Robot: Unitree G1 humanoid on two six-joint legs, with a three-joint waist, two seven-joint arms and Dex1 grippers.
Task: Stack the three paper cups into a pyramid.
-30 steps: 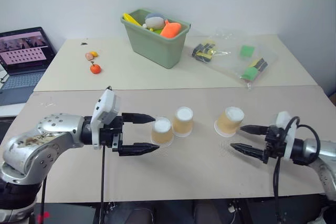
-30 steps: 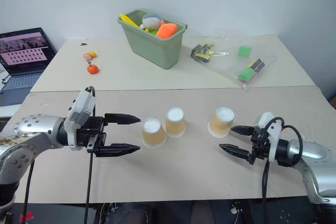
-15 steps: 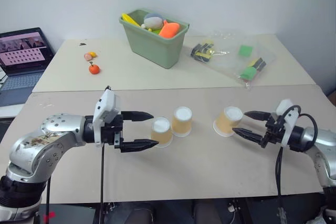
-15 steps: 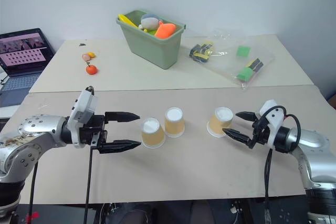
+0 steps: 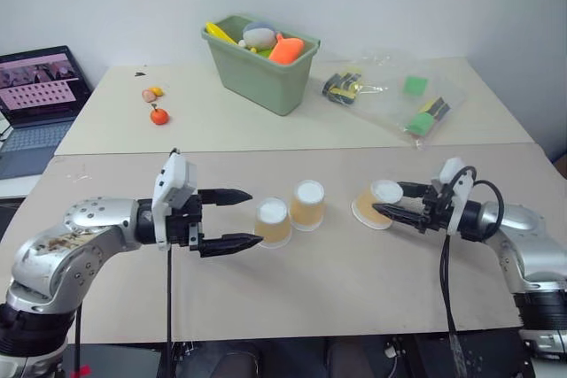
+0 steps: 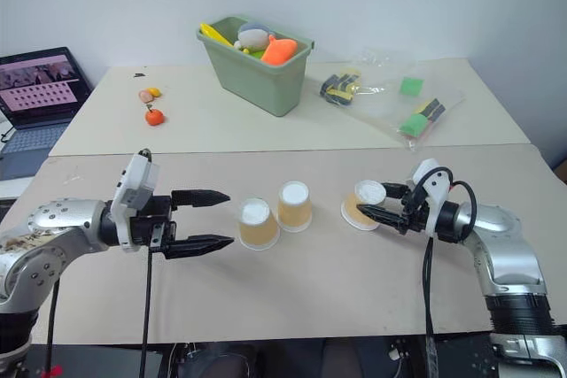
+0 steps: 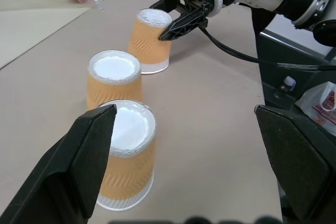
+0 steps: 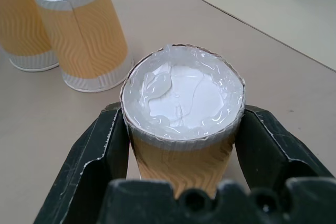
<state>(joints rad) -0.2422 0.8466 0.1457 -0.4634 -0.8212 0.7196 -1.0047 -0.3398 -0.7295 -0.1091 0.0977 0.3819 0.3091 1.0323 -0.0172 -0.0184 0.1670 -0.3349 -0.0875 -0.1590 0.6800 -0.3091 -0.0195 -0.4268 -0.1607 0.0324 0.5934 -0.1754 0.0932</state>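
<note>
Three paper cups, all upside down on the front table, white bases up, tan-orange wavy sides, white rims on the surface. No pyramid yet; all three sit on the table in a loose row across its middle.

Left cup point(image 5: 272, 222): upright on its rim, nearer the front edge than its neighbour. Middle cup point(image 5: 308, 204): just beside it, a little further back; I cannot tell if they touch. Right cup point(image 5: 376, 204): set apart toward the right edge, tilted, its base leaning toward my right gripper.

My right gripper point(image 5: 392, 203) is clamped on the right cup, one black finger on each side just under the base band, which is dented and crinkled in the wrist view. Right arm reaches in from the right edge, roughly level, pointing left.

My left gripper point(image 5: 237, 218) stands wide, holding nothing, its two fingers pointing right at the left cup, tips just short of it. Left arm lies low over the front left of the table.

Back table: green bin point(image 5: 262, 73) with toys, small fruit, plastic bag.
</note>
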